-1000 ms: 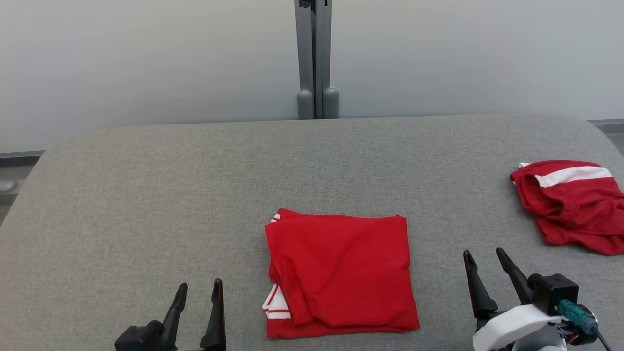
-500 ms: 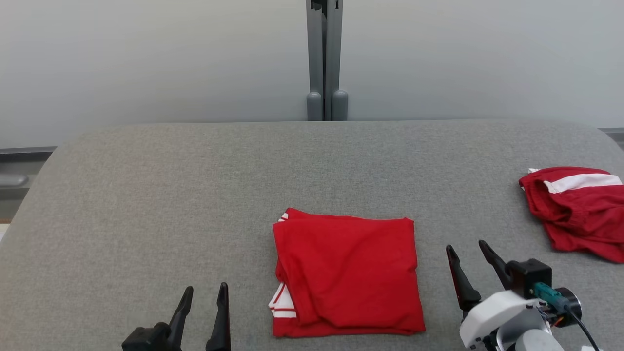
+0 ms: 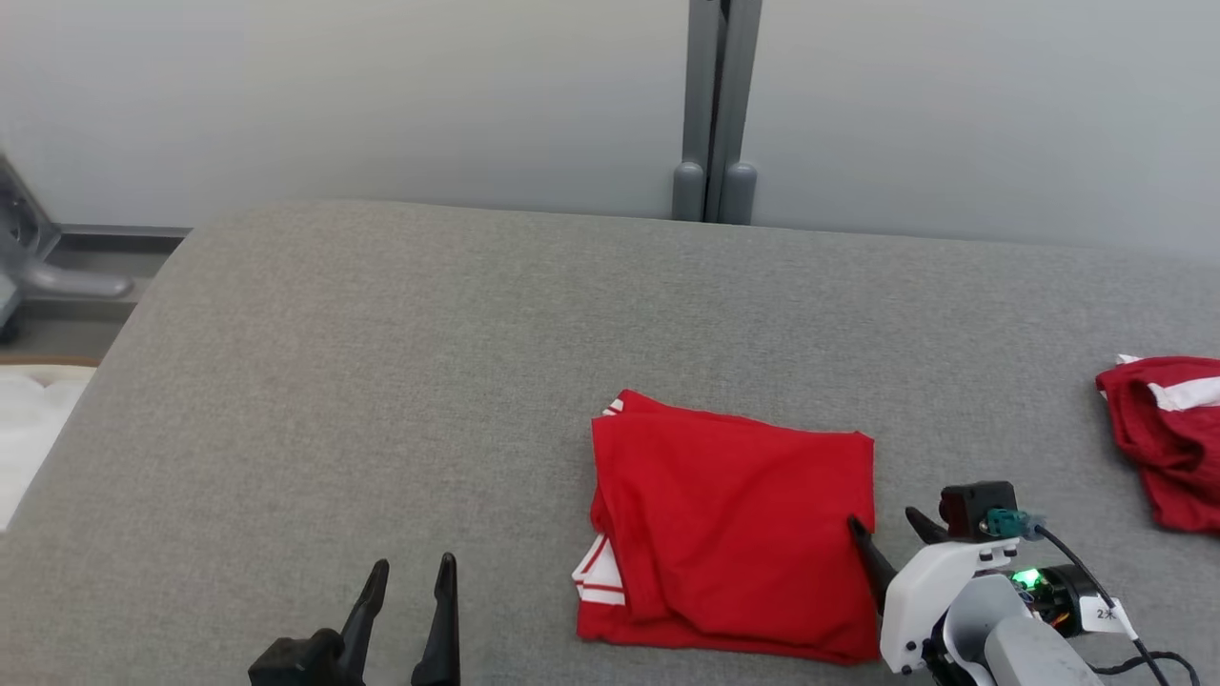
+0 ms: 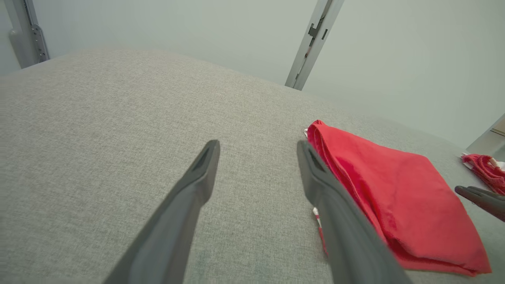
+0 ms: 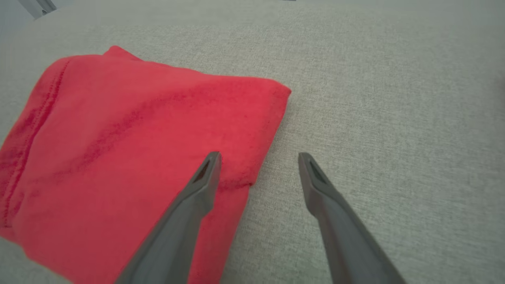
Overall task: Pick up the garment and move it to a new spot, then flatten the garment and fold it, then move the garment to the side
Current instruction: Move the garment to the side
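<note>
right pincer (image 3: 881, 517) straddles garment (image 3: 734, 534) edge; second garment (image 3: 1168, 448) beyond

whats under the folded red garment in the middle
The folded garment lies on the grey table. Its own lower layers with white stripes peek out at its left edge. Anything beneath its middle is covered.

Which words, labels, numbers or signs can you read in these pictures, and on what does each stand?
Small white paper tag: dark marks, perhaps starting "2", too small to read.
Folded red cloth garment: no writing, just white stripes.
Crumpled red cloth garment with a white band: no writing.
</note>
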### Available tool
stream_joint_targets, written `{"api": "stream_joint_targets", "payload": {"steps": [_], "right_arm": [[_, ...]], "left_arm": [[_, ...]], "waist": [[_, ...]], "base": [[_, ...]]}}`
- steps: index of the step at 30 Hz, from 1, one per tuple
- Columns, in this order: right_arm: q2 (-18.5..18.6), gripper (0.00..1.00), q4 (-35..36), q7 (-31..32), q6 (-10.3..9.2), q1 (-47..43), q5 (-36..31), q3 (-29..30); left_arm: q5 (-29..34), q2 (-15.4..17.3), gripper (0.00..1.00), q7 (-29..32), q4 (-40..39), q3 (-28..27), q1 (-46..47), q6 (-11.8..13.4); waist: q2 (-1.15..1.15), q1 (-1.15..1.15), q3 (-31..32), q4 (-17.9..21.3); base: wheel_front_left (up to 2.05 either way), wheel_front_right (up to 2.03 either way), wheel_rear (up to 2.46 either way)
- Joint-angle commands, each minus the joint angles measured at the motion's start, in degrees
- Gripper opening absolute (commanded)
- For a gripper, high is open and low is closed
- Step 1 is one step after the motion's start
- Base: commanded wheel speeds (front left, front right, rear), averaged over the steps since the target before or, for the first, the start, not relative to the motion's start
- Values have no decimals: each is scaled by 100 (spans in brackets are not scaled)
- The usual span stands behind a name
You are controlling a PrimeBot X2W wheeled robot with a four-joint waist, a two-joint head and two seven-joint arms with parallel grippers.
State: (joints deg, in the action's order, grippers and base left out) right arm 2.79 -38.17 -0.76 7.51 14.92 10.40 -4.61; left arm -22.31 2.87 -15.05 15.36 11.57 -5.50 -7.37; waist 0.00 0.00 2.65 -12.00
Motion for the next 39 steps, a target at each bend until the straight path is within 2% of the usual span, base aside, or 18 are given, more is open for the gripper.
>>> {"api": "stream_joint_targets", "payload": {"steps": [1,9,11,13,14,20,21,24,39], "right_arm": [[25,100,-138,20,-6,81,56,8],[22,100,-934,98,-6,368,355,-230],[17,44,-1062,109,-6,464,436,-317],[14,11,-1156,86,-5,600,475,-426],[14,0,-1185,70,-5,666,492,-471],[30,0,-1222,-5,-6,1161,370,-536],[58,0,-1124,94,-7,1397,173,-460],[162,0,-907,263,-7,1561,57,-441],[1230,0,1290,2078,-7,1931,373,-1090]], "left_arm": [[-50,7,100,-14,17,6,86,-19],[-83,7,100,-15,-16,-20,103,-19],[-89,7,100,-14,-30,-48,97,-19],[-86,7,100,-14,-40,-53,110,-19],[-91,7,100,-15,-43,-53,125,-19],[-137,6,100,-14,-82,0,177,-15],[-167,6,100,-14,-115,38,195,-6],[-208,7,100,-14,-136,84,191,10],[-438,8,100,-14,-393,384,482,103]], "waist": [[0,0,-115,-212],[0,0,-239,-385],[0,0,-261,-366],[0,0,-288,-328],[0,0,-299,-305],[0,0,-341,-28],[0,0,-337,184],[0,0,-308,413],[0,0,-508,1862]], "base": [[0,0,0],[0,0,0],[0,0,0],[0,0,0],[0,0,0],[0,0,0],[0,0,0],[0,0,0],[0,0,0]]}}
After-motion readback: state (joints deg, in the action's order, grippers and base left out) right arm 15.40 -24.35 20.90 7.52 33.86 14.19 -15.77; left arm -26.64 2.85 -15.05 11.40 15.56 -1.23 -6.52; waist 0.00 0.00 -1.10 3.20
